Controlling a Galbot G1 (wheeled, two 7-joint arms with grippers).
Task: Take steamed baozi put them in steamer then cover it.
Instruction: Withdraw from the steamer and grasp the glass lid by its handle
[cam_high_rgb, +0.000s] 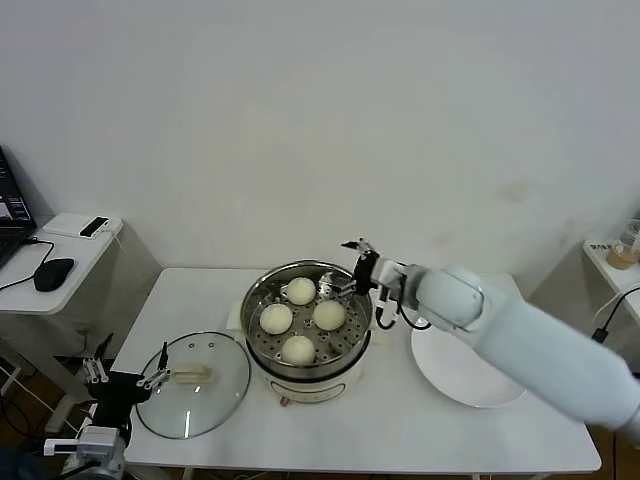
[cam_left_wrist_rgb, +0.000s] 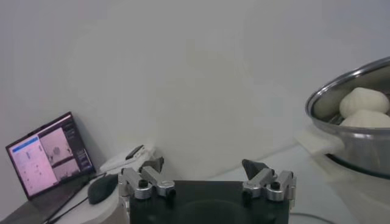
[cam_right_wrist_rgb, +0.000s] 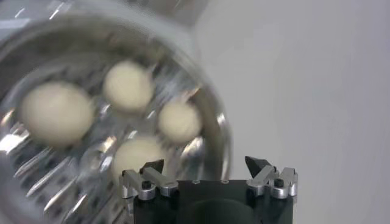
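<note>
While all four steamed baozi (cam_high_rgb: 300, 319) sit on the perforated tray inside the steamer (cam_high_rgb: 306, 372) at the middle of the white desk (cam_high_rgb: 400, 430), the right gripper (cam_high_rgb: 352, 268) hovers over the pot's far right rim, its fingers (cam_right_wrist_rgb: 152, 167) spread wide and holding nothing. At the desk's left edge waits the left gripper (cam_high_rgb: 128, 372), fingers equally wide and empty, just beside the cover (cam_high_rgb: 193, 384), which lies flat left of the steamer. A white plate (cam_high_rgb: 462, 372) rests to the right.
</note>
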